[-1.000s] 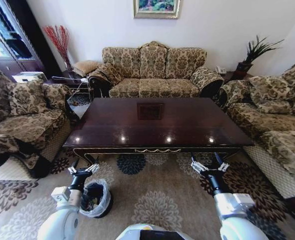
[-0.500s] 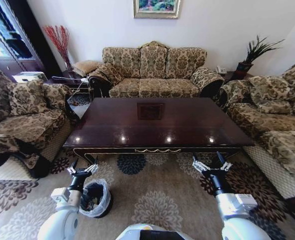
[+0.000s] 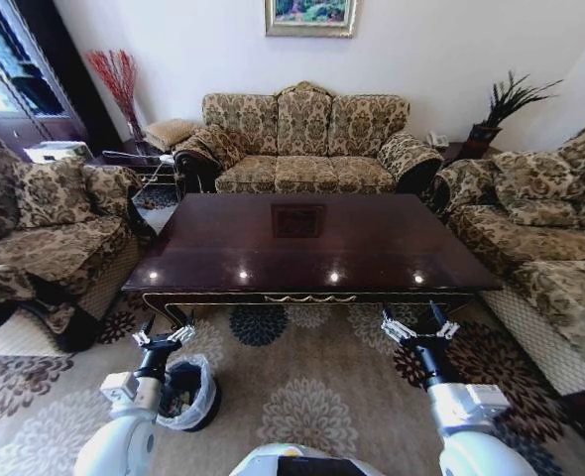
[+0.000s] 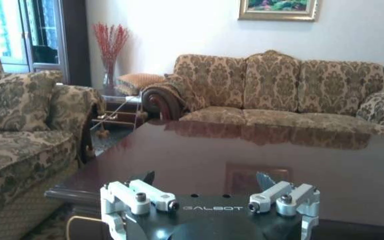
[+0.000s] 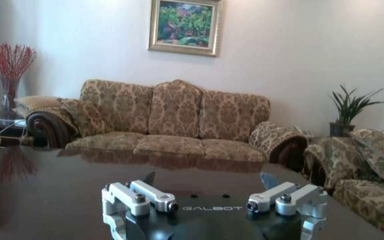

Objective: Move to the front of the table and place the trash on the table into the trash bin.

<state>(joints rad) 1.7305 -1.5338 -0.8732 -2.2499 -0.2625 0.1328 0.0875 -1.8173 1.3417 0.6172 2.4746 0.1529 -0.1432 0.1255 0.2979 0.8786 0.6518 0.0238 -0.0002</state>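
Nearest the robot, on the patterned rug [image 3: 312, 397], the trash bin [image 3: 205, 399] sits low at the robot's left: round, black, w/ a translucent white bag folded over its rim. Inside it, dark contents w/ a few bits of colour; can't tell what the pieces are. The left arm's wrist overlaps the bin's left edge in the head view.

Left gripper [image 3: 162, 332] hangs just above and beyond the bin, short of the table's front-left corner, fingers spread apart, nothing between them. In the left wrist view the same gripper [image 4: 205, 178] shows its two finger tips wide apart against the tabletop.

Right gripper [image 3: 418, 323] is held at about the same height on the robot's right, short of the table's front-right part, also released, empty. Right wrist view: gripper [image 5: 207, 178] w/ tips apart, table surface beyond.

The table [image 3: 312, 248] stands just past both grippers: dark glossy reddish-brown top, carved gilt-trimmed front edge facing the robot. Its surface carries reflections of ceiling lights and of a framed painting [image 3: 309, 16].

Beyond the table, a floral three-seat sofa [image 3: 307, 139] against the back wall; matching sofas at left and right. A vase of red twigs [image 3: 117, 84] far left, a potted plant [image 3: 501, 104] far right.
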